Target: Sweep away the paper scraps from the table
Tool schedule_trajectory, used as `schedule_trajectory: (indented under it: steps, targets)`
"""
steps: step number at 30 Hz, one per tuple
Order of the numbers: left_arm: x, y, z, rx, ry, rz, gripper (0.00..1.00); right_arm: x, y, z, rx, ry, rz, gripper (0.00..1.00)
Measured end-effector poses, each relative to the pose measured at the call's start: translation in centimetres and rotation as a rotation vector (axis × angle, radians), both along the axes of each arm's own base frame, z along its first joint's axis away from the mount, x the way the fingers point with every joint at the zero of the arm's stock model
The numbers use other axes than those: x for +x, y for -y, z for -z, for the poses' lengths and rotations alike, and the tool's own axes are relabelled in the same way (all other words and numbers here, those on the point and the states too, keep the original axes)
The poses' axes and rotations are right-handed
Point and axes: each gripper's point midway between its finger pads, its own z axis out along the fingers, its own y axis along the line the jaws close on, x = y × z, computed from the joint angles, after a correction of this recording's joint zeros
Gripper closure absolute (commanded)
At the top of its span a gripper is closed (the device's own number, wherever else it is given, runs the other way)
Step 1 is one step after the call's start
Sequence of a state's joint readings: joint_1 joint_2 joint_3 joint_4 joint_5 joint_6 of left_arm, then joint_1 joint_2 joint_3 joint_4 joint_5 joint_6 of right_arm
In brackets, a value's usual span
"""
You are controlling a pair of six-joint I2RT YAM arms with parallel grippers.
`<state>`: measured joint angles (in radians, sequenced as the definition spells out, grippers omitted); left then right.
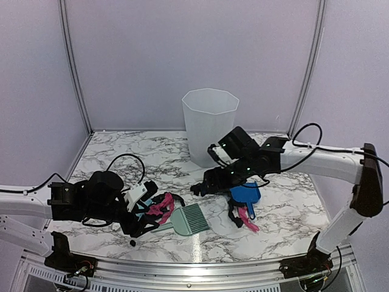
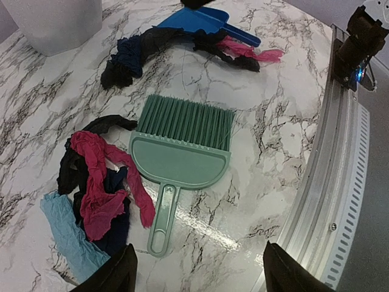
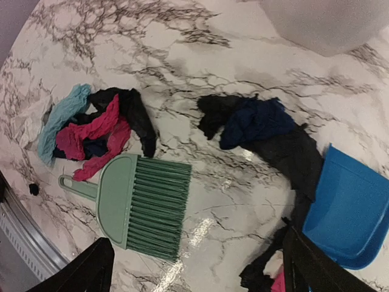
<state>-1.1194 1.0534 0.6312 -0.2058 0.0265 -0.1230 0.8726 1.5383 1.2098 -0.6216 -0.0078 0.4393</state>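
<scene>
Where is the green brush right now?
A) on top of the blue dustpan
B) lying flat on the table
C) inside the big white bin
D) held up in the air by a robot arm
B: the brush lies flat on the table, with nothing holding it.

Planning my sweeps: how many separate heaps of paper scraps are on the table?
2. One pink, black, navy and light-blue heap lies beside the pale green plastic hand brush; one black, navy and pink heap lies against the blue plastic dustpan. More may be hidden.
</scene>
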Motion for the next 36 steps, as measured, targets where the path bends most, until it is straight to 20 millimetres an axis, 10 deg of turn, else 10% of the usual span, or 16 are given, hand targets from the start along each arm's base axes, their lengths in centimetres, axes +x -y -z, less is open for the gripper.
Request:
schedule_trajectory:
  steps: [11,27,36]
  targets:
    - [-0.4,-0.5,-1.5,-0.073,-0.019,-0.053,0.3,-1.6,-10.0,6.0,-0.093,-0.075,-0.195,0.44]
    - [-1.2,-1.9,-2.2,-0.11,-0.028,-0.076,0.32,-8.4,-9.0,12.4,-0.215,-0.261,-0.299,0.64]
    - [-2.2,-2.1,-1.6,-0.104,-0.055,-0.048,0.33,-10.1,-7.1,12.7,-0.209,-0.27,-0.287,0.71]
